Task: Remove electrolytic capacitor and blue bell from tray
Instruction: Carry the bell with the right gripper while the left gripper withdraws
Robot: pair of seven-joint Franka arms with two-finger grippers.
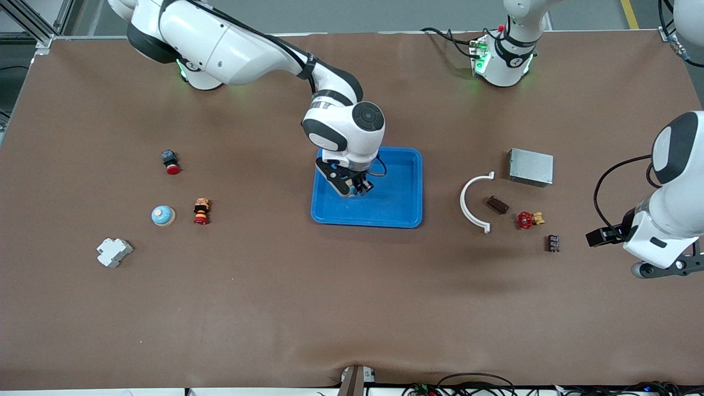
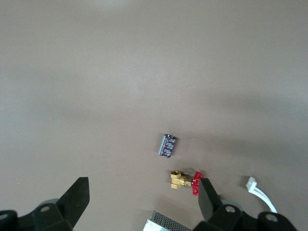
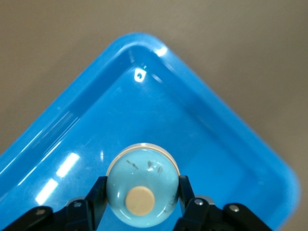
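Blue bell (image 3: 142, 190) pinched by right gripper (image 3: 139, 202) above tray (image 3: 231, 144); left gripper (image 2: 142, 202) spread, moving; no legible writing.

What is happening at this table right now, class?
The right hand is above the blue tray, shut on a light blue bell. The left hand moves open above the table at the left arm's end, over a dark capacitor that already lies outside the tray beside a red-handled brass valve. A second blue bell sits toward the right arm's end.
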